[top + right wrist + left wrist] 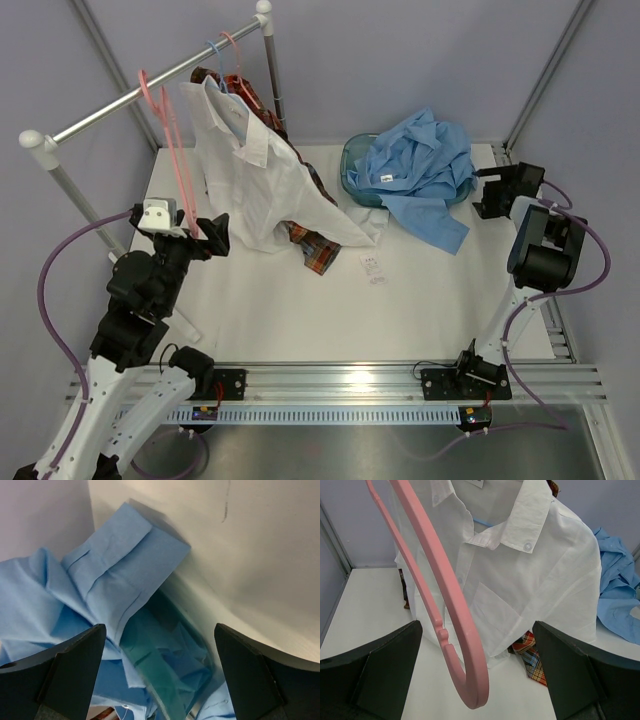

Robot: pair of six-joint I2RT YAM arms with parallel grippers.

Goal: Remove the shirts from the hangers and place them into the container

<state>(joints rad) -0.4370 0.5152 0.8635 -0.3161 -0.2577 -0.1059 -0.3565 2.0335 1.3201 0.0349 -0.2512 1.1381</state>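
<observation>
Fingers apart, the left end effector [208, 236] frames a pink hanger [172, 150] near the hanging white shirt [265, 180], while the right end effector [492, 192], likewise apart, faces the light blue shirt [420, 160] heaped over the far-right container [351, 166].

left: pink hanger [440, 590] hangs between fingers [380, 675], white shirt [535, 580] behind | right: blue shirt [110, 575] drapes container [160, 675] rim | front counter [400, 310] open
</observation>
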